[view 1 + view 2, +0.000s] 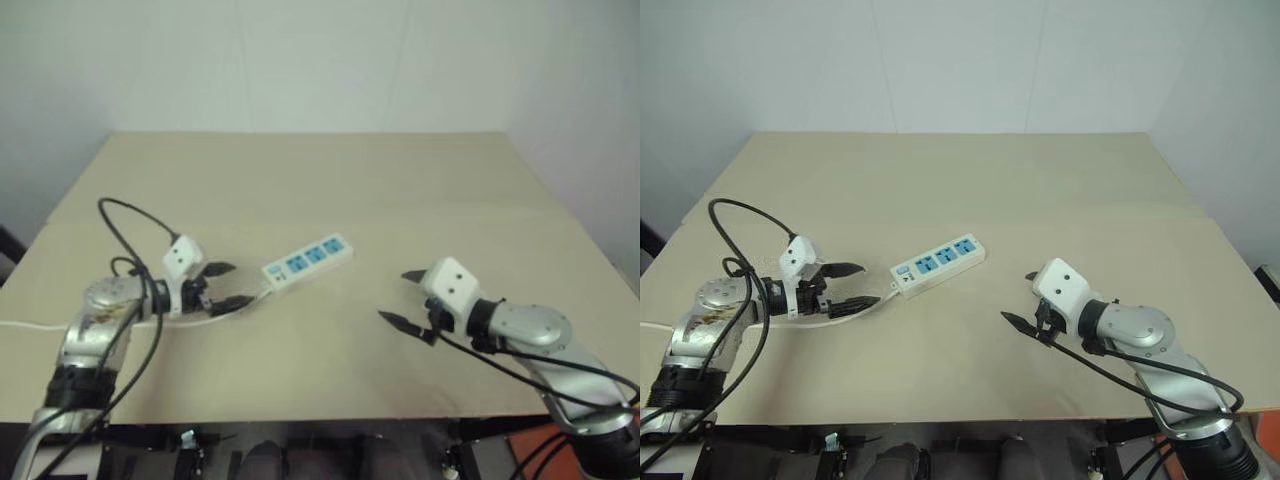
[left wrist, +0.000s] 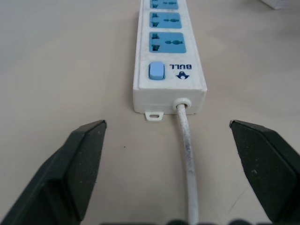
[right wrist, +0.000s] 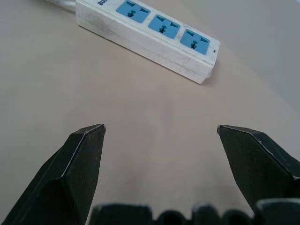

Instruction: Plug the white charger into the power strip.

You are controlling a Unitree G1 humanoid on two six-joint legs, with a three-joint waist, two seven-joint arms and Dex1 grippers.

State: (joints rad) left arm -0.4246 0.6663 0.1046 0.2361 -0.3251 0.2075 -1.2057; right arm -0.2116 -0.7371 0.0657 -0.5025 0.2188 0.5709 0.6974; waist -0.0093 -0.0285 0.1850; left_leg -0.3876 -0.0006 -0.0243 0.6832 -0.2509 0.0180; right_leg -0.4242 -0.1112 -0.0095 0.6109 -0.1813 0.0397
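Beige worktop (image 1: 400,200) under both tools. Power strip (image 1: 308,260) flat on it, three blue sockets up and all vacant, just ahead of the left tool (image 1: 226,285), switch end and white cable (image 2: 187,154) nearest it. Left tool spread wide, empty, cable running between its fingers (image 2: 79,159). Right tool (image 1: 403,297) likewise wide open and empty, well apart from the strip's far end.

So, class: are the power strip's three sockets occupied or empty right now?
Empty. All three blue socket faces on the power strip show bare slots, with nothing plugged in. The strip lies flat on the table, its cable attached.
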